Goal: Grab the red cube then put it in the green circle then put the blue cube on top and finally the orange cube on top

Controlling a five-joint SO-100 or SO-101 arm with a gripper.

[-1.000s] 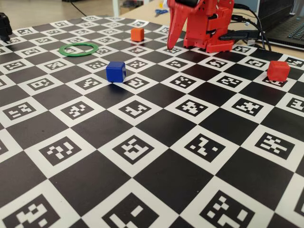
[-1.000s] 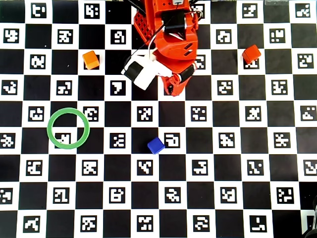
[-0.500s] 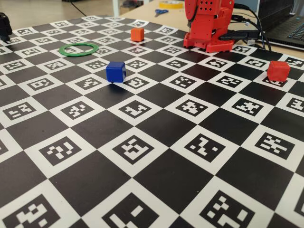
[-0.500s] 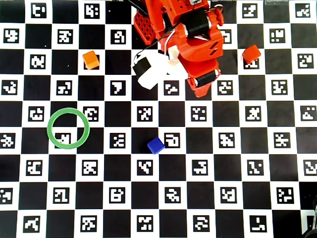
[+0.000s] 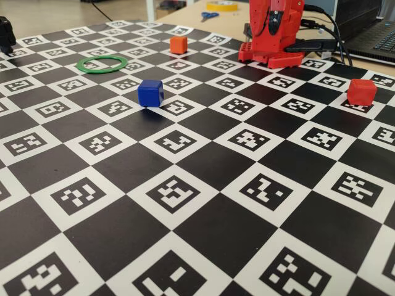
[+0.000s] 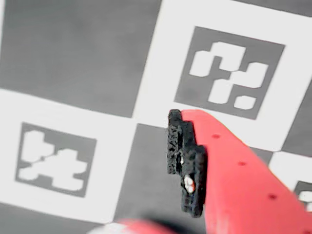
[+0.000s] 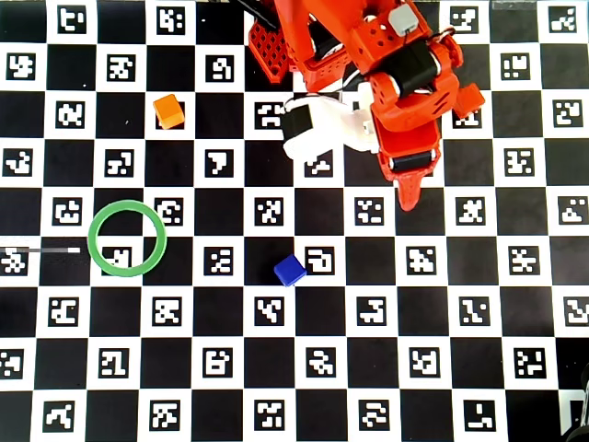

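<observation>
No readable writing shows, only the coded square markers printed in the white squares of the black-and-white checkered board point(image 7: 276, 387), beyond whose far edge in the fixed view lie scissors point(image 5: 208, 15), a yellow tape roll point(image 5: 223, 5) and a laptop point(image 5: 378, 38). Left to right in the overhead view: the green circle point(image 7: 96, 224) flat and empty, the orange cube point(image 7: 168, 110) beyond it, the blue cube point(image 7: 289, 270) turned corner-on to the squares, and the red cube point(image 7: 469, 97) partly hidden by the arm. The gripper point(image 7: 409, 198) points down the picture, nothing visible in it; how wide it stands, I cannot tell.

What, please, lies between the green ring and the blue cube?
Nothing: in the overhead view, only bare checkered board separates the green ring from the blue cube.
</observation>
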